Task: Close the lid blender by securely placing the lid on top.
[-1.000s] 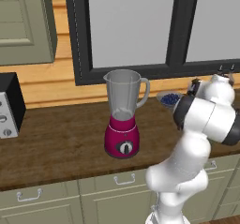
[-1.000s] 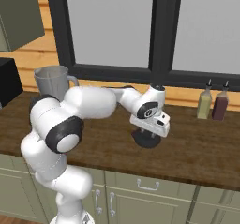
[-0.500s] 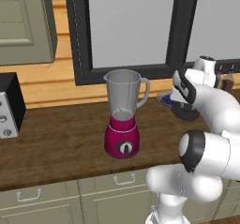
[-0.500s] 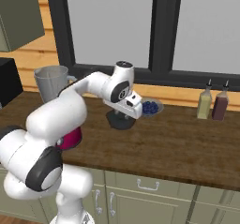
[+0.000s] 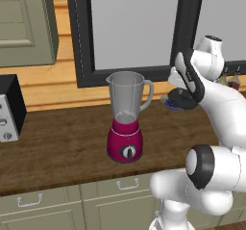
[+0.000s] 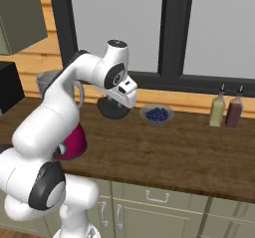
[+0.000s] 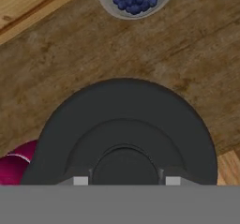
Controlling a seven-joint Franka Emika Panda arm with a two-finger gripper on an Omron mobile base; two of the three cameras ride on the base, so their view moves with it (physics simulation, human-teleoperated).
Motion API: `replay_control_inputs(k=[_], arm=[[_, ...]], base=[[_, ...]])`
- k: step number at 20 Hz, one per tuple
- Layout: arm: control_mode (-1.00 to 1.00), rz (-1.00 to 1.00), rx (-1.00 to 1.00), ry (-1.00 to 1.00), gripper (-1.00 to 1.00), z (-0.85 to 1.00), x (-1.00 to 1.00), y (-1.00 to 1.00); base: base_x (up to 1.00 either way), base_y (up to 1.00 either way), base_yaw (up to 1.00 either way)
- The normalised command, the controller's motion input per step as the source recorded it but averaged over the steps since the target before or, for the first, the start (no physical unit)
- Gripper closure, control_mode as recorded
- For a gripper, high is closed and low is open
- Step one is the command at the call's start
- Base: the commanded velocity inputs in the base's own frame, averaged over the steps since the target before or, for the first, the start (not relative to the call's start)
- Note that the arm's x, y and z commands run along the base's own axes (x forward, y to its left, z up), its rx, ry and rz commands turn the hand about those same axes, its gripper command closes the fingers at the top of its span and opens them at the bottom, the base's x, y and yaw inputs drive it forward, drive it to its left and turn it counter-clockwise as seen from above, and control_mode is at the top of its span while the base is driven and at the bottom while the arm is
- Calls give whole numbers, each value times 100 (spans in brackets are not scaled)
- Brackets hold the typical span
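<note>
The lid (image 7: 123,134) hangs clamped in the hand (image 6: 118,102), lifted clear of the counter (image 6: 189,152) and carried leftward since a second ago, when it sat low near the berry bowl (image 6: 156,114). The blender (image 5: 126,118) stands to the hand's left with its jar open. Judging by this, the carry is underway; aligning over the rim comes next.

A dark wooden counter (image 5: 57,142) runs over pale green cabinets (image 5: 43,205); above, a black-framed window (image 5: 129,27) sits in a wood-plank wall (image 5: 43,87).
</note>
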Motion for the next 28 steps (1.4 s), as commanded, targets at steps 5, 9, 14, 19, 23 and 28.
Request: replay_control_inputs(k=[5, 9, 14, 19, 23, 28], arm=[[-100, 0, 2, 0, 100, 100, 0, 44], [-100, 0, 0, 0, 100, 100, 0, 58], [-100, 0, 0, 0, 100, 94, 0, 90], [-100, 0, -1, 5, 100, 25, 22, 100], [-100, 0, -6, 8, 100, -22, 30, 84], [-100, 0, -6, 3, 100, -34, 19, 68]], base=[[0, 0, 0], [0, 0, 0], [0, 0, 0], [0, 0, 0], [0, 0, 0], [0, 0, 0]])
